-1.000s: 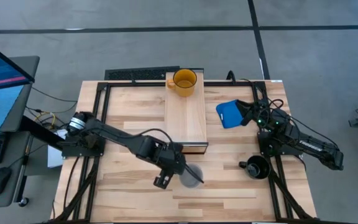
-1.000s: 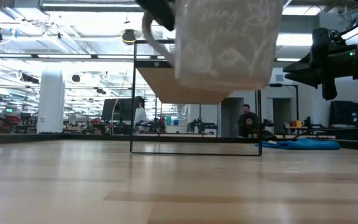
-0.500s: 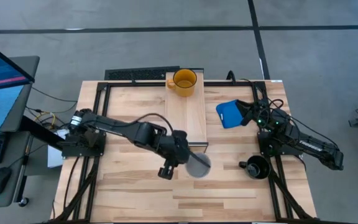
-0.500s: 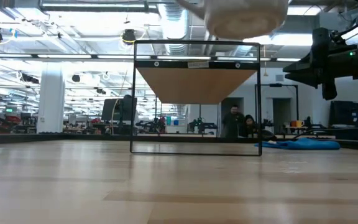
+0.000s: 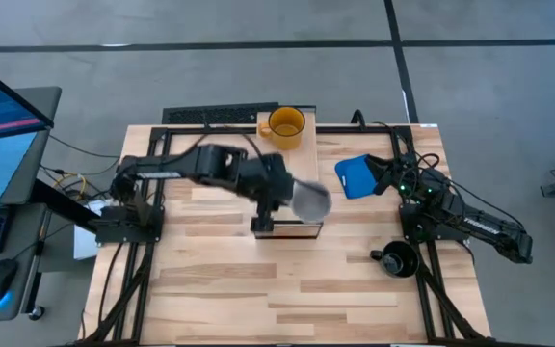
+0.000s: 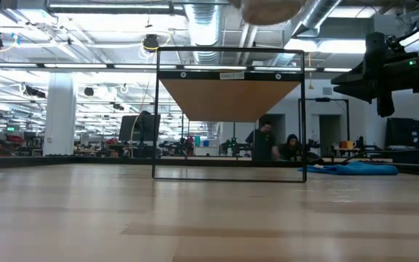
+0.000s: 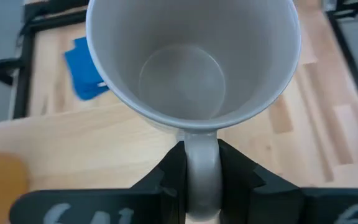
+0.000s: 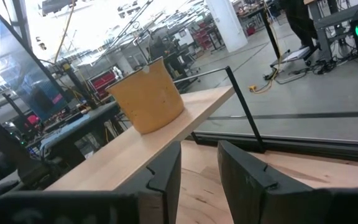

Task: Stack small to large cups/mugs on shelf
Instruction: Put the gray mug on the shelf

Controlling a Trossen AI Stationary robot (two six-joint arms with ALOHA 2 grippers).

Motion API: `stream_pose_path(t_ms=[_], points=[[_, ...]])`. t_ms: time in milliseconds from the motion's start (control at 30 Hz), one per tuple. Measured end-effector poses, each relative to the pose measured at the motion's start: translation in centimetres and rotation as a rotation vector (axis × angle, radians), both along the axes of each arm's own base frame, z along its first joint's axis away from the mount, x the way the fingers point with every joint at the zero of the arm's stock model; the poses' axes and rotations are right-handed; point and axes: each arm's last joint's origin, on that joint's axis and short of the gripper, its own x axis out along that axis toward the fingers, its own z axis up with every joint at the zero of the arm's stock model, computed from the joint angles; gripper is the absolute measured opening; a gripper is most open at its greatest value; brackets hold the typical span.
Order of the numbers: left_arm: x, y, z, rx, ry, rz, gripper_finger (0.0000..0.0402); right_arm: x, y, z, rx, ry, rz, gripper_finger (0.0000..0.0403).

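**Op A:** My left gripper (image 7: pixel 201 180) has its two dark fingers clamped on the handle of the light grey ceramic mug (image 5: pixel 310 200), carried in the air above the near end of the long light-wood shelf (image 5: pixel 292 188). From the left wrist view the mug is empty and rim-on to the camera.

**Op B:** And the other mugs?

**Op A:** The yellow-orange handled mug (image 5: pixel 285 126) stands upright on the far end of the shelf, so I'd call that one placed. The black mug (image 5: pixel 396 258) sits on the slatted wooden tabletop (image 5: pixel 355 289) near the front right, beside my right arm's base. By my reckoning one is done, one is in hand, one is untouched.

**Op B:** Right gripper?

**Op A:** The right gripper (image 8: pixel 199 163) waits at the table's right side, fingers a narrow gap apart, holding nothing, facing the shelf.

**Op B:** Anything in the way?

**Op A:** A flat blue object (image 5: pixel 357 176) lies on the table to the right of the shelf, apart from it. The shelf top between the two mugs shows bare. People are in the room behind, well clear.
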Motion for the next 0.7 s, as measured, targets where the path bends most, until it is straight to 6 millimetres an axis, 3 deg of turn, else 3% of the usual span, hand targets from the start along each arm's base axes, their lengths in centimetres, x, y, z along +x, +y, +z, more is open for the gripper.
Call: stream_pose_path(t_ms=[367, 700], points=[[-1.6, 7.8, 0.0, -0.003, 0.126, 0.141, 0.0045, 0.0, 0.0, 0.0, -0.005, 0.004, 0.000, 0.0128], [-2.4, 12.1, -0.6, -0.037, 0.148, 0.137, 0.0045, 0.0, 0.0, 0.0, -0.007, 0.006, 0.000, 0.0128]])
